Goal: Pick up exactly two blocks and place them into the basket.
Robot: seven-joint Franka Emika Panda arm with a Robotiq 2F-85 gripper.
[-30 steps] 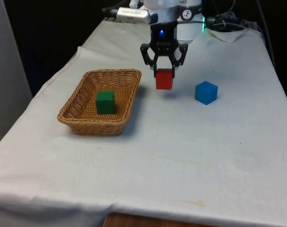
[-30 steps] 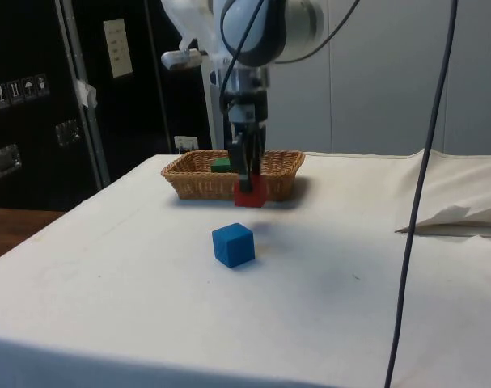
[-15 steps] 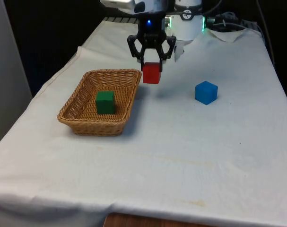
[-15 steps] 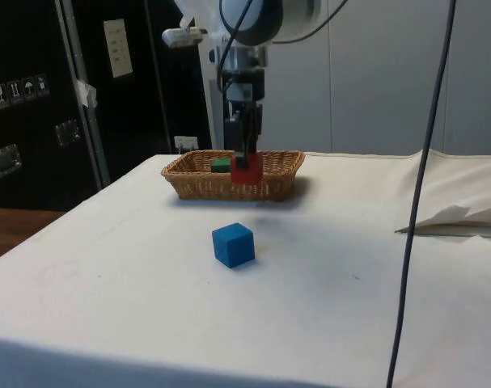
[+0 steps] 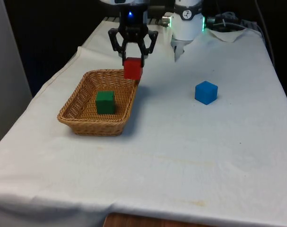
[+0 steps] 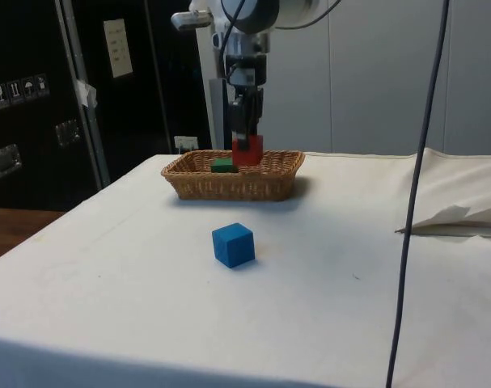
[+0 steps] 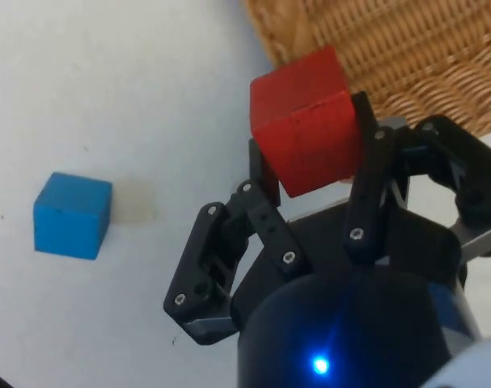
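Red block held above the basket's far corner

Nearest in the front view, the white-clothed desk (image 5: 181,156) lies bare up to the wicker basket (image 5: 82,120), which sits toward the front view's left. A green block (image 5: 105,102) rests on the basket floor. To the front view's right, well apart from the basket, a blue block (image 5: 206,92) stands on the cloth. Farther back, the end effector (image 5: 133,57) is clamped on a red block (image 5: 133,68), which hangs in the air over the basket's far corner at the front view's right; in the side view the red block (image 6: 247,151) is level with the rim, just beside the green block (image 6: 222,166)
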